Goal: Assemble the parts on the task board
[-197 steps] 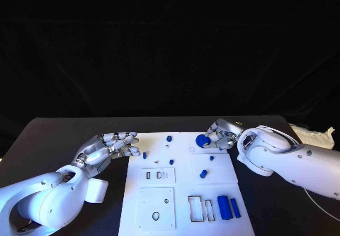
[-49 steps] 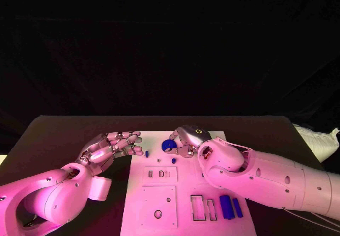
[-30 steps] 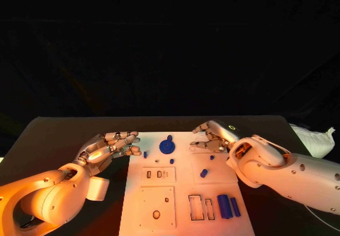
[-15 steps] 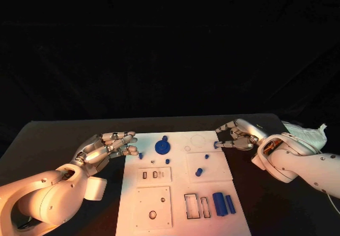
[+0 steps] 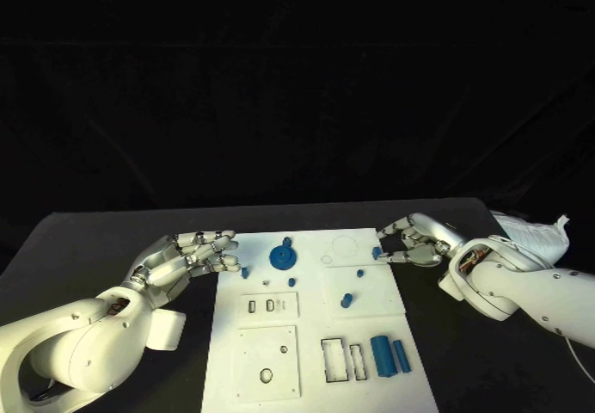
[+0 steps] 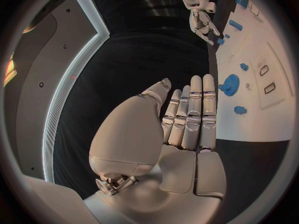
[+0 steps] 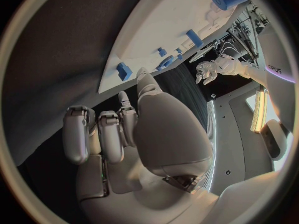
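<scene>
**Right hand reaching for a peg at the board's edge**

We are curling our right hand (image 5: 413,242) around a small blue part (image 5: 376,253) at the task board's (image 5: 310,344) two o'clock; contact is unclear. Our left hand (image 5: 193,258) is hovering empty, fingers loosely bent. We should be pinching squarely.

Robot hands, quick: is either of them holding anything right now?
Left robot hand: open, holding nothing, beside the task board.
Right robot hand: fingers curled at the board's edge by a small blue part; a grip cannot be told.
</scene>
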You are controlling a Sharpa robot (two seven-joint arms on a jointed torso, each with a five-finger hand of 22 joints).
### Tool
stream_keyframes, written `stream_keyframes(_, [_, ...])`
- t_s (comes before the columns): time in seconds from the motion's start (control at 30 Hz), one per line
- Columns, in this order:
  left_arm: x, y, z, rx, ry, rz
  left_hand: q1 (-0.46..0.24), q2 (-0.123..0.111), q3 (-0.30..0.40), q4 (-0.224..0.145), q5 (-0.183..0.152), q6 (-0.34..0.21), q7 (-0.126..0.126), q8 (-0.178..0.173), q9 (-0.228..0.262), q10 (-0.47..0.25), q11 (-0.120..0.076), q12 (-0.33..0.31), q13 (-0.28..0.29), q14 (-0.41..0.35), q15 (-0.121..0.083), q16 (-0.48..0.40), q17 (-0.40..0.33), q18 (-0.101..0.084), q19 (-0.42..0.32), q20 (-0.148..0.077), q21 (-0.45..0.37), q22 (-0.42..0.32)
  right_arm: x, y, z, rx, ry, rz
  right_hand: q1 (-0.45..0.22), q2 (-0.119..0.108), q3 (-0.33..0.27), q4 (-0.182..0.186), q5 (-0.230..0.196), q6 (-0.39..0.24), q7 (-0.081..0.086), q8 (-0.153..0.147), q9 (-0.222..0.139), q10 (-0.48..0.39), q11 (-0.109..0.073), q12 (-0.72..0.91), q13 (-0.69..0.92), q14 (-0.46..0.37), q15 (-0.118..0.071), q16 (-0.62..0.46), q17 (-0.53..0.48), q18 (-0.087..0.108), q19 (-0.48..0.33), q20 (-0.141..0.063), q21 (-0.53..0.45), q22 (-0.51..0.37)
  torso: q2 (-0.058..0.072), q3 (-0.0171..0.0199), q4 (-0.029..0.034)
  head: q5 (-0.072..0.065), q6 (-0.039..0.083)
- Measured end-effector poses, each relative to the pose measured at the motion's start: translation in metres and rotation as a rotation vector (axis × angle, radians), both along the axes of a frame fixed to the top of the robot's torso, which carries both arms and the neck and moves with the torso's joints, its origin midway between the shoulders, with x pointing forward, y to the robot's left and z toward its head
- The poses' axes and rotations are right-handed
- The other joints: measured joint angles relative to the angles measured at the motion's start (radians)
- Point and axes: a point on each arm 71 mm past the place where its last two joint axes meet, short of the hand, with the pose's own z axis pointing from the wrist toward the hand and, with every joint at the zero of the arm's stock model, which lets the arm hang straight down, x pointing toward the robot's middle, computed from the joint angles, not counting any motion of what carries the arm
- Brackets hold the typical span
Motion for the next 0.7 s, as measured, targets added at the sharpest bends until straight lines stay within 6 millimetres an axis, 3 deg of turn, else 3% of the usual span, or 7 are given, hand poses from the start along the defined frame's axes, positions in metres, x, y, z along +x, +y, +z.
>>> stream_keyframes(0.13, [0.000,0.000,0.000,0.000,0.000,0.000,0.000,0.000,0.000,0.000,0.000,0.000,0.000,0.000,0.000,0.000,0.000,0.000,0.000,0.000,0.000,0.000,0.000,0.000,0.000,0.000,0.000,0.000,0.002,0.002,-0.005,0.001,0.013,0.006,0.020,0.020,0.009,-0.009,0.000,0.018,-0.003,0.004,0.001,0.001,-0.001,0.000,0.075,0.001,0.001,0.004,0.000,0.000,0.000,0.000,0.000,0.000,0.000,-0.0005,-0.0001,0.001,-0.002])
stream_keyframes(0.27, [0.000,0.000,0.000,0.000,0.000,0.000,0.000,0.000,0.000,0.000,0.000,0.000,0.000,0.000,0.000,0.000,0.000,0.000,0.000,0.000,0.000,0.000,0.000,0.000,0.000,0.000,0.000,0.000,0.005,0.004,-0.009,0.001,0.023,0.010,0.043,0.039,0.027,-0.027,-0.030,0.039,-0.007,0.004,0.001,0.004,-0.004,0.000,0.147,-0.003,-0.003,0.004,0.000,0.000,0.000,0.000,0.000,0.000,0.000,-0.0006,-0.0005,0.002,-0.004])
stream_keyframes(0.7, [0.000,0.000,0.000,0.000,0.001,-0.001,0.000,0.000,0.000,0.000,0.000,0.000,0.000,0.000,0.000,0.000,0.000,0.000,0.000,0.000,0.000,0.000,0.000,0.000,0.000,0.000,0.000,0.000,0.010,0.008,-0.015,-0.001,0.042,0.018,0.054,0.046,0.048,-0.043,-0.041,0.071,-0.013,0.004,0.002,0.001,-0.008,0.012,0.154,0.001,-0.007,0.008,0.000,0.000,0.004,-0.004,0.000,0.000,0.000,-0.0006,-0.0005,0.004,-0.008])
